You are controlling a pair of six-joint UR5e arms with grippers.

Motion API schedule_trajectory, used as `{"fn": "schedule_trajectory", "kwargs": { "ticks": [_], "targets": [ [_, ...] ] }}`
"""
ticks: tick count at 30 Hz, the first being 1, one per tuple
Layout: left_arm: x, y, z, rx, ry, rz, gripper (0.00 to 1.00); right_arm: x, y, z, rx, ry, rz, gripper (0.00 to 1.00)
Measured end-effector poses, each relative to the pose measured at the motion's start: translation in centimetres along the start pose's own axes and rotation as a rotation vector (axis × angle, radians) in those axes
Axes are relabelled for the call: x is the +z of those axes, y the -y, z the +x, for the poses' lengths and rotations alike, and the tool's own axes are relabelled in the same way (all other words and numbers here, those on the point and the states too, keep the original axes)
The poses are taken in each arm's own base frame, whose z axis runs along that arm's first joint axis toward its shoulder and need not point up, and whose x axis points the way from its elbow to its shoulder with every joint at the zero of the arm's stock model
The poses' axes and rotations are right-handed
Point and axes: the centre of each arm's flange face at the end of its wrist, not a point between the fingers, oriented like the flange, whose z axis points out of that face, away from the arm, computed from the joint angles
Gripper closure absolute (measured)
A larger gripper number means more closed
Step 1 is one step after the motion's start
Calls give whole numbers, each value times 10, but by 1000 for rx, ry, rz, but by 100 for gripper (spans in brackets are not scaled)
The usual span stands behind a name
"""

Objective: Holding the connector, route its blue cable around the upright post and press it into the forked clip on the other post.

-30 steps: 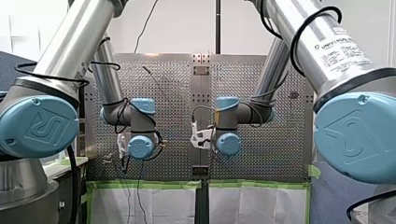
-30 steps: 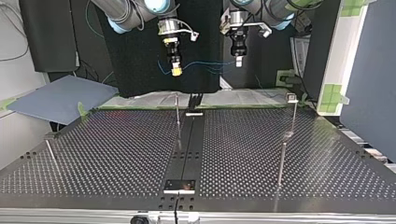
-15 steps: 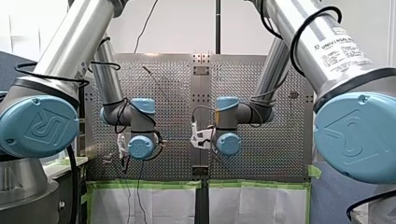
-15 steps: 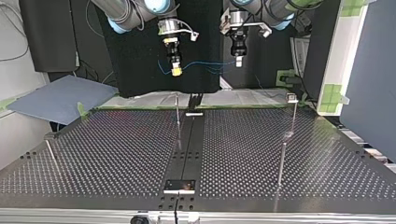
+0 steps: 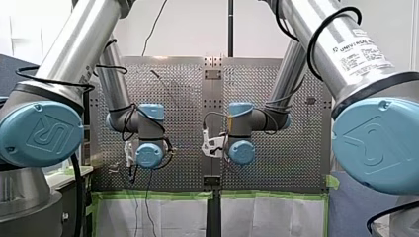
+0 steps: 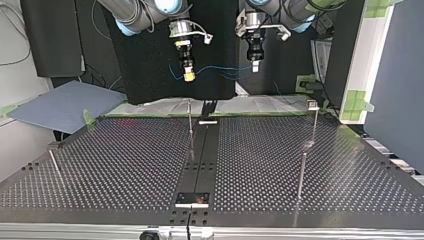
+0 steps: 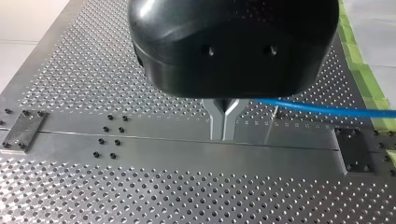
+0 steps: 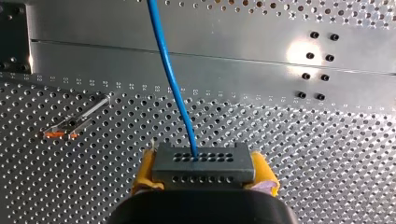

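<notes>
In the top view my right gripper, with yellow pads, hangs above the table's far edge. The right wrist view shows it shut on the grey connector, with the blue cable running out ahead of it. The cable spans across to my left gripper. In the left wrist view the metal fingers are shut, and the cable leaves them sideways. A thin upright post stands below my right gripper. A post with a clip on top stands at the top view's right.
Another slim post stands nearer the camera at the top view's right, and a leaning one at its left. A plain centre strip divides the perforated table. A blue sheet lies beyond the far left corner.
</notes>
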Motion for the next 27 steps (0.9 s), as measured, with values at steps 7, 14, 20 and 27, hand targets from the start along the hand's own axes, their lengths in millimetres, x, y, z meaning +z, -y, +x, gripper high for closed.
{"fn": "schedule_trajectory", "kwargs": {
  "ticks": [7, 14, 20, 27],
  "targets": [
    [0, 0, 0, 0, 0, 0, 100, 0, 0, 0, 0, 0, 0, 100],
    [0, 0, 0, 1, 0, 0, 100, 0, 0, 0, 0, 0, 0, 100],
    [-4, -14, 15, 51, -31, -1, 100, -18, 10, 5, 21, 23, 31, 100],
    [-19, -43, 42, 161, -128, -1, 100, -31, 18, 25, 37, 33, 57, 100]
  ]
}}
